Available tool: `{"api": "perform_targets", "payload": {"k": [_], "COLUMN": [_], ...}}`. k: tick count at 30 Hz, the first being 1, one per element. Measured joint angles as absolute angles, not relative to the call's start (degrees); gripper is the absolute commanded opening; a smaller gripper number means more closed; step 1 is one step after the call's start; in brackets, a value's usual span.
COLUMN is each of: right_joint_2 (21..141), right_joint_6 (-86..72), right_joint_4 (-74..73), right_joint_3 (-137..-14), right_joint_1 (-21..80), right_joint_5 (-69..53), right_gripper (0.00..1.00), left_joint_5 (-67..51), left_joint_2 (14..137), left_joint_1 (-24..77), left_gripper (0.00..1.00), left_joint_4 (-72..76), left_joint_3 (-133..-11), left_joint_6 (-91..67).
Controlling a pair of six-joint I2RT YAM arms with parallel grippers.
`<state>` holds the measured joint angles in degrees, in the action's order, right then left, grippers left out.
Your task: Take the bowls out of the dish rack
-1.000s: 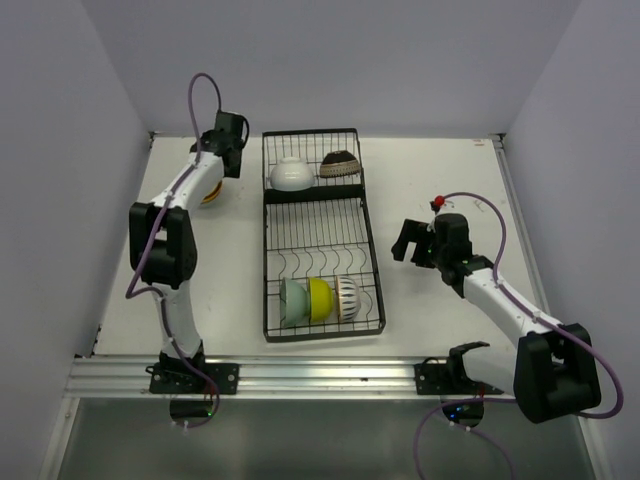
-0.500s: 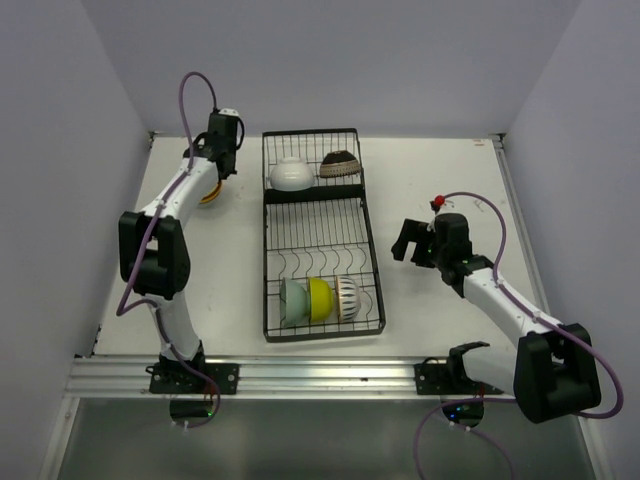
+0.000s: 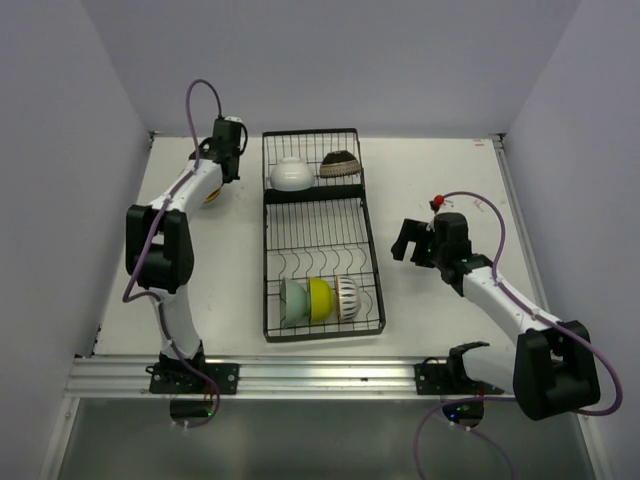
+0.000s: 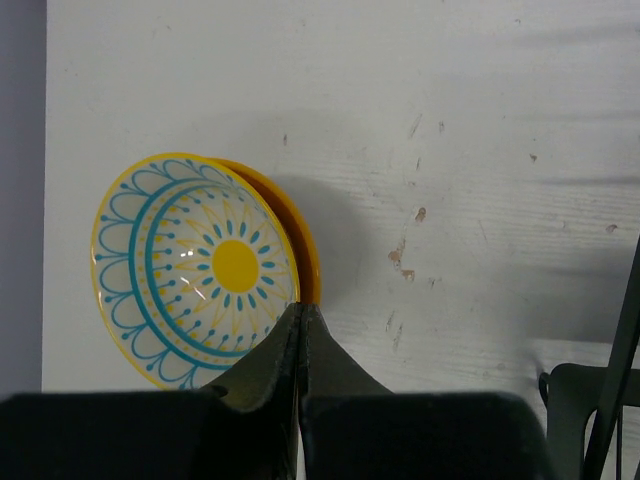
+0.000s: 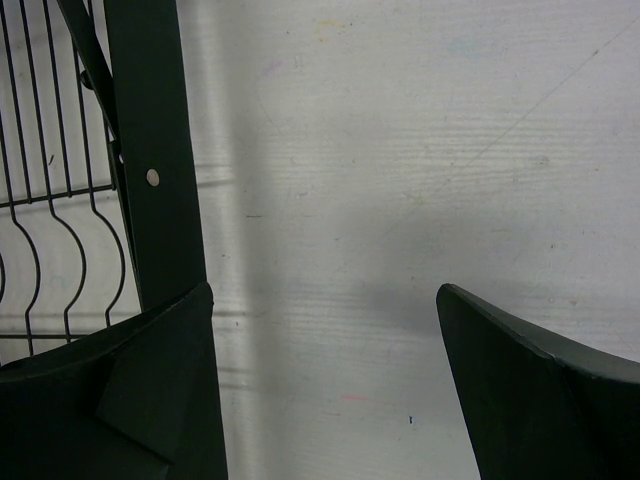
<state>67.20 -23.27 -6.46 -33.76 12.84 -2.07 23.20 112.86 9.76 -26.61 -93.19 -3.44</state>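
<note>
The black wire dish rack [image 3: 266,250] lies in the middle of the table. Its far section holds a white bowl [image 3: 291,174] and a dark brown patterned bowl [image 3: 340,164]. On edge in the near section stand a pale green bowl [image 3: 292,300], a yellow-green bowl [image 3: 319,298] and a striped bowl [image 3: 347,296]. Left of the rack, a cream bowl with blue and yellow pattern [image 4: 190,265] sits nested in an orange bowl [image 4: 308,250] on the table. My left gripper [image 4: 300,308] is shut on the cream bowl's rim. My right gripper [image 3: 405,240] is open over bare table, right of the rack.
The rack's black frame and wires [image 5: 150,200] fill the left side of the right wrist view. A corner of the rack [image 4: 590,420] shows at the lower right of the left wrist view. Grey walls close in the table on three sides.
The left gripper's jaws have closed on the cream bowl's rim, and its wrist has shifted slightly above the nested bowls. The right arm has not moved.
</note>
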Motion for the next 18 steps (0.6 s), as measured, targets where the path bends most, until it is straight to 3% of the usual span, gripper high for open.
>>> {"api": "perform_targets", "payload": {"k": [18], "right_joint_2": [67.6], "right_joint_6": [-23.2], "right_joint_4": [-6.5], "right_joint_3": [-33.8], "right_joint_1": [12.8], "right_joint_5": [-2.1], "right_gripper": [0.99], "left_joint_5": [22.4], "left_joint_2": [113.8], "left_joint_1": [8.7], "left_gripper": [0.00], "left_joint_4": [-26.0], "left_joint_3": [-92.0], "left_joint_6": [-3.5]}}
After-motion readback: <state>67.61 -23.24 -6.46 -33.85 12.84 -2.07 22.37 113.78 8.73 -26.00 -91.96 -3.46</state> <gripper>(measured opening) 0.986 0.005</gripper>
